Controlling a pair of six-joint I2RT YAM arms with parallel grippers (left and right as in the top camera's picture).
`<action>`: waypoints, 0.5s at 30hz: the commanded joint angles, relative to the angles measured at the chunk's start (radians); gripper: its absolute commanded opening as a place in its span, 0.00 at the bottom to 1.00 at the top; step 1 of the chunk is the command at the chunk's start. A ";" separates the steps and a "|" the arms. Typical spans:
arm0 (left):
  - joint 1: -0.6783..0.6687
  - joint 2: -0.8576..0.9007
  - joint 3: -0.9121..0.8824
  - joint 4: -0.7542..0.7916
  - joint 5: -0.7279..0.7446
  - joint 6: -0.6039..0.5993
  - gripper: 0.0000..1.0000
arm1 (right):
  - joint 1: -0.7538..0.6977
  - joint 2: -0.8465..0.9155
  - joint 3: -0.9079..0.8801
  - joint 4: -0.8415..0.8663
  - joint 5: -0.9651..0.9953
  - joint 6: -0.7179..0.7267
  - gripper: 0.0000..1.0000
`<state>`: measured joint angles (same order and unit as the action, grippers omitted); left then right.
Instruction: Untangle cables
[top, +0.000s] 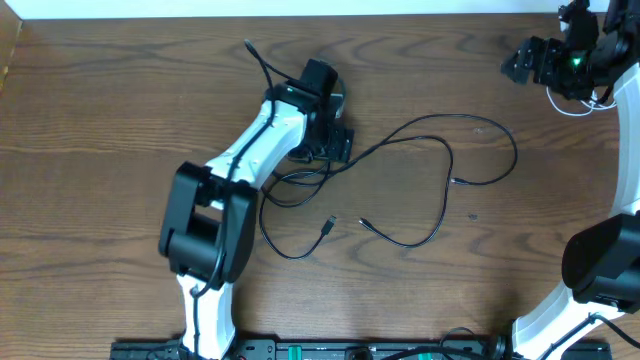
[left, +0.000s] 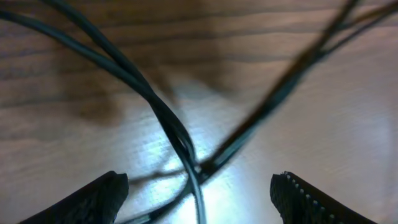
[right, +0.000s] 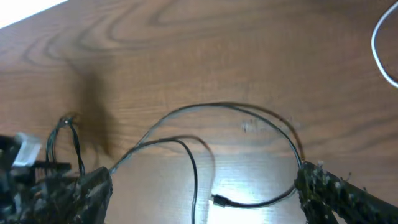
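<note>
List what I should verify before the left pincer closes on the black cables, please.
1. Left pincer open: ok.
2. Crossing of the black cables lies between its fingers: ok.
3. Only one strand in the gap: not ok, several cross there.
4. Right pincer open and empty: ok.
5. Right pincer close to the tangle: not ok, it is far away beside the white cord.
6. Fingers low enough over the table: cannot tell.
</note>
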<state>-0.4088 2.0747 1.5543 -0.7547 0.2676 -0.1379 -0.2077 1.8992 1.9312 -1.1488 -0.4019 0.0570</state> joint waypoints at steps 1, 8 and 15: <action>0.000 0.032 -0.007 0.003 -0.052 -0.010 0.79 | 0.019 0.002 -0.005 -0.022 0.008 -0.013 0.96; -0.001 0.033 -0.007 0.019 -0.050 -0.043 0.52 | 0.074 0.003 -0.010 -0.066 0.034 -0.029 0.95; -0.001 0.034 -0.008 0.010 -0.049 -0.043 0.43 | 0.131 0.003 -0.010 -0.071 0.033 -0.029 0.95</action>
<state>-0.4088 2.1059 1.5494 -0.7399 0.2298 -0.1795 -0.0967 1.8992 1.9297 -1.2140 -0.3763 0.0425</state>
